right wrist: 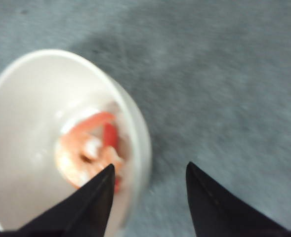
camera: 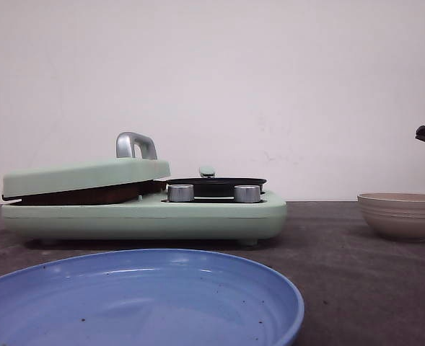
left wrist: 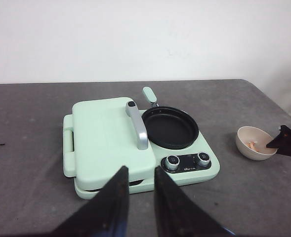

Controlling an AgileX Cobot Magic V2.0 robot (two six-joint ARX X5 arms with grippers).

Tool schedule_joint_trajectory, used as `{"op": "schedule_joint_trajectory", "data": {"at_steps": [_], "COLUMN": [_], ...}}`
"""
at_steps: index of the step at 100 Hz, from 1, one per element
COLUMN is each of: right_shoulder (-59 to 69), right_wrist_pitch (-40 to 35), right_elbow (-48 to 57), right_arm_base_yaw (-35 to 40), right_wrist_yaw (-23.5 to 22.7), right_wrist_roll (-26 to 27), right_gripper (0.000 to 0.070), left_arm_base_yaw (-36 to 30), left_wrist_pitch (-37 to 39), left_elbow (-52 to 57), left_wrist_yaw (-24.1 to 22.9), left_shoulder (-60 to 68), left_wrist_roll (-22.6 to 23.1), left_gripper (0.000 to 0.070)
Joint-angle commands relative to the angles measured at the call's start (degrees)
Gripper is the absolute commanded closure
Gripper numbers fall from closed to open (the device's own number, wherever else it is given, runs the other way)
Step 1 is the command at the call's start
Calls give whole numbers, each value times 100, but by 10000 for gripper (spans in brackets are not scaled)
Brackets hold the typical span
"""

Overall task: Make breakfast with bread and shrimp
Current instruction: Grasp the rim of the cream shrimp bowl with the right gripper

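Shrimp (right wrist: 86,150) curled in beige bowl (right wrist: 17,98)

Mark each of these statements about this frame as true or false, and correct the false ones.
1. The shrimp lies in the beige bowl. True.
2. The black pan holds bread slices. False: the pan looks empty; no bread can be seen in it.
3. The right gripper has its jaws open above the bowl's rim. True.
4. The blue plate carries shrimp. False: it holds only small dark specks.
5. The green lid stands fully raised. False: it sits lowered, slightly ajar, with something brown in the gap.
6. The left gripper grips the lid handle. False: it hovers apart from it, holding nothing.
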Motion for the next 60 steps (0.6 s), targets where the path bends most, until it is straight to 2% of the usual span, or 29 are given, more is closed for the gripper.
{"op": "schedule_joint_trajectory", "data": {"at_steps": [1,5,23,26,31,49,60], "right_shoulder": [168,212,422,437,439,415,223], "right_wrist_pitch": [109,125,59,81,125,708,1027], "right_elbow": [103,103,101,101,101,105,114], "right_arm_base_yaw": [-7,-2,2,2,2,2,157], "right_wrist_yaw": [-81,-105,-118,-120,-162,-804,-850], "right_wrist_roll": [201,245,315,315,310,267,221], "right_gripper": [500,522,537,575,699,700,700], "left_arm_base_yaw": [-28,-31,-28,-28,-31,-28,-31], "left_wrist_pitch": [57,59,52,52,55,55,50], "left_elbow": [76,76,76,76,76,76,76], "left_wrist_yaw": [-15,-17,-15,-15,-15,-15,-15], "left_shoulder": [17,20,20,20,20,20,20], "left_wrist_roll": [59,59,57,57,55,57,57], "left_gripper": [700,700,700,700,700,700,700]}}
